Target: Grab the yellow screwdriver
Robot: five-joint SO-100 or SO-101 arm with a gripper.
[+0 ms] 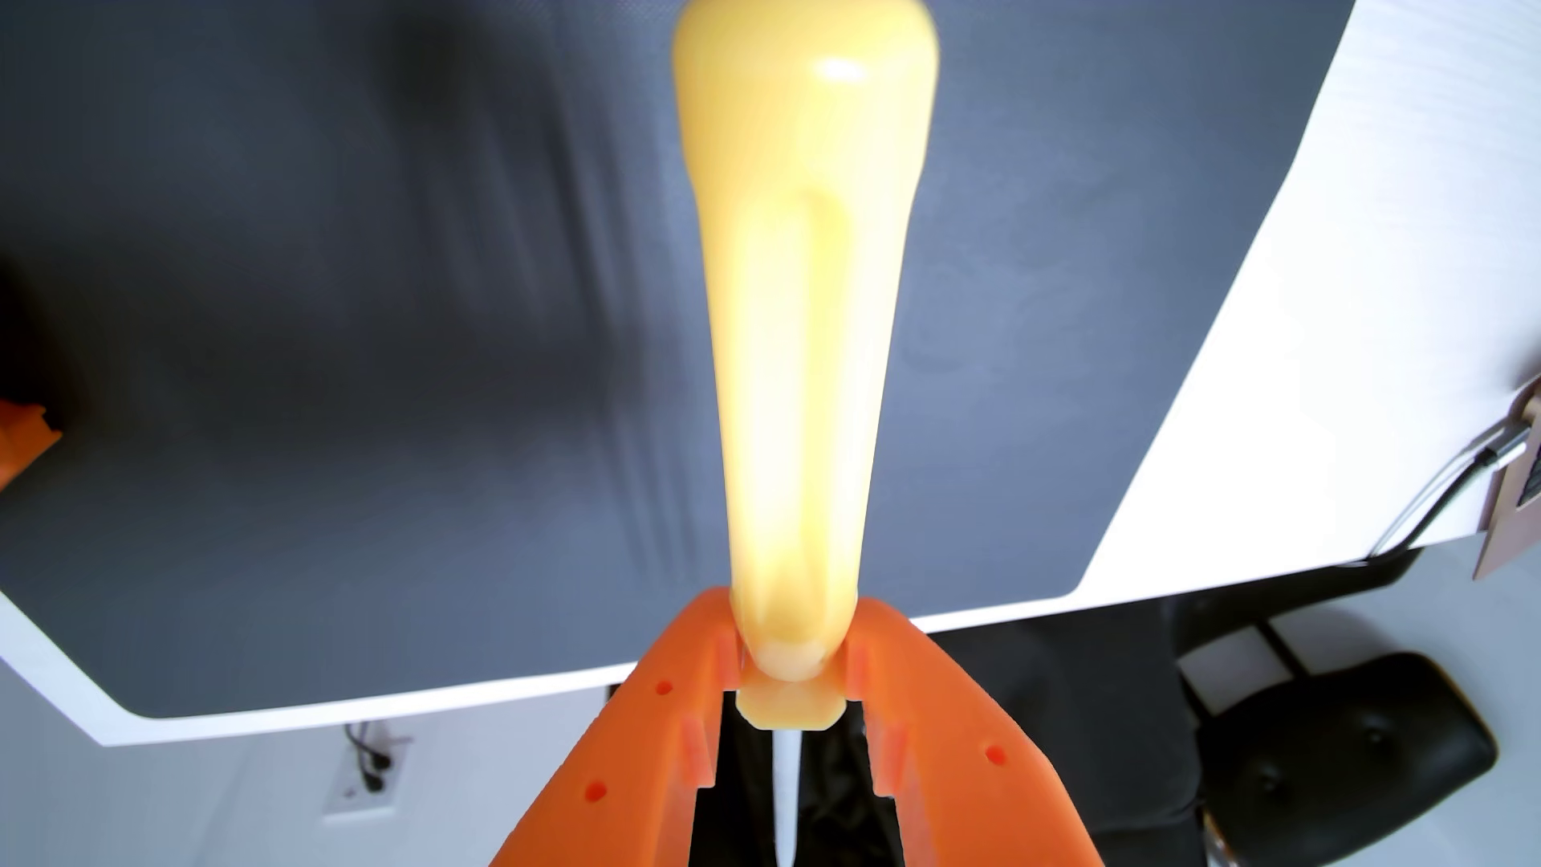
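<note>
In the wrist view the yellow screwdriver (796, 333) stretches from the gripper up to the top edge, its pale yellow handle pointing toward the camera. My orange gripper (792, 659) is shut on the narrow neck of the handle, one finger (659, 717) on the left and the other on the right. A strip of the metal shaft (785, 792) shows between the fingers below the handle. The screwdriver hangs lifted above the dark mat (333, 333).
The dark grey mat covers a white table (1334, 375). Cables and a brown object (1509, 500) sit at the right table edge. A black chair (1351, 750) stands on the floor below right. An orange part (21, 433) shows at the left edge.
</note>
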